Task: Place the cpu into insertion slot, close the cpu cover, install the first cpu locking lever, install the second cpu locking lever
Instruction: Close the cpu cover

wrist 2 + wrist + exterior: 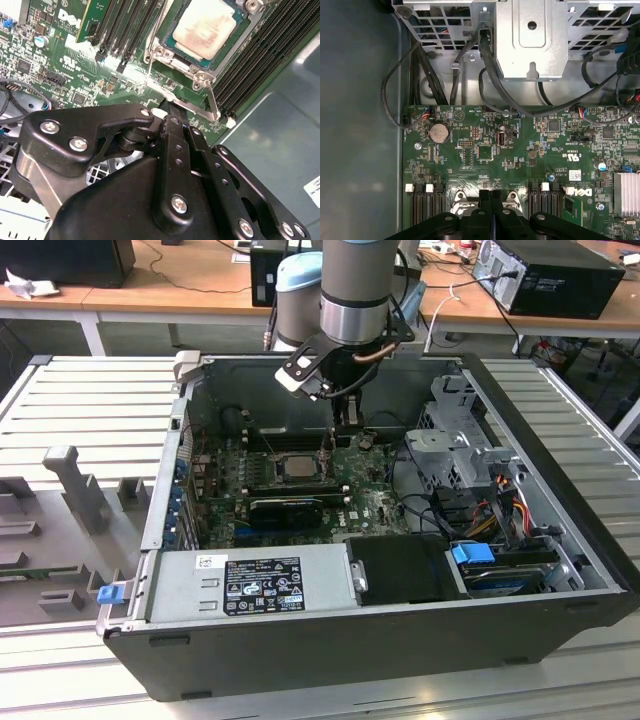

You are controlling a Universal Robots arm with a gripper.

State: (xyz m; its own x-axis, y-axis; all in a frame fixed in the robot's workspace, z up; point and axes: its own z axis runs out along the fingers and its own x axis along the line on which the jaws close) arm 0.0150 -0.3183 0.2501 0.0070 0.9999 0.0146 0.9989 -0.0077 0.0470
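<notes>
The cpu, a pale silvery square, lies in the insertion slot on the green board. It is also in the exterior view, cpu, mid-board. A silvery metal frame, the cpu cover, borders the chip; I cannot tell whether it lies fully flat. Two thin wire levers stand at the socket's sides, raised in the exterior view. My gripper hangs just beside the socket toward the exterior view's right. Its black fingers are pressed together, shut, with nothing seen between them, as in the first wrist view.
Long black memory slots flank the socket on both sides. A black graphics card lies nearer the front, with the power supply nearer still. The metal drive cage and loose cables sit at the exterior view's right.
</notes>
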